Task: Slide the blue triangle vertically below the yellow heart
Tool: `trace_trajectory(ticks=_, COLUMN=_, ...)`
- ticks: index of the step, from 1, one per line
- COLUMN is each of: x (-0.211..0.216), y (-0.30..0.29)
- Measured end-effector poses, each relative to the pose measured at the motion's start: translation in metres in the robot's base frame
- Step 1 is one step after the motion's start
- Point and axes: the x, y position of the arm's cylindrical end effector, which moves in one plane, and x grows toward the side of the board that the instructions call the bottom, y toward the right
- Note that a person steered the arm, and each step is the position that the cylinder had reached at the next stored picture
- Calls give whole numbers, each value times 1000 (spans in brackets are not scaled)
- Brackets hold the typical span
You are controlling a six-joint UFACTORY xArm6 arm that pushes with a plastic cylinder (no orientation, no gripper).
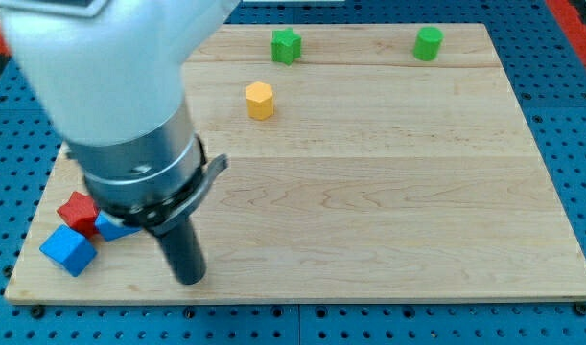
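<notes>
Camera view shows a wooden board (369, 192) lying on a blue perforated base (571, 57). The arm (110, 86) enters from the view's top left and covers much of that corner. It carries no claw, only a dark rod, so nothing is grasped or released. My tip (189, 280) rests on the board near the view's bottom left.

Block positions:
- A red block (78, 212) sits just left of the rod, partly under the arm's collar.
- A blue cube (67, 250) lies below the red block, touching or nearly touching it.
- A second blue block (112, 227), probably the blue triangle, shows only as a sliver between the red block and the rod; its shape cannot be confirmed. My tip is just right of and below it.
- A yellow block (259, 100), appearing hexagonal, stands well apart toward the view's top.
- A green star-like block (286, 45) and a green round block (428, 43) sit near the top edge.

No yellow heart is identifiable.
</notes>
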Motion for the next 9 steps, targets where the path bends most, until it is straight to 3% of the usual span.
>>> trace_trajectory(ticks=1, x=-3, y=-15)
trace_trajectory(ticks=2, x=-42, y=-34)
trace_trajectory(ticks=3, x=-50, y=-61)
trace_trajectory(ticks=4, x=-23, y=-71)
trace_trajectory(ticks=7, x=-155, y=-106)
trace_trajectory(ticks=9, x=-166, y=-98)
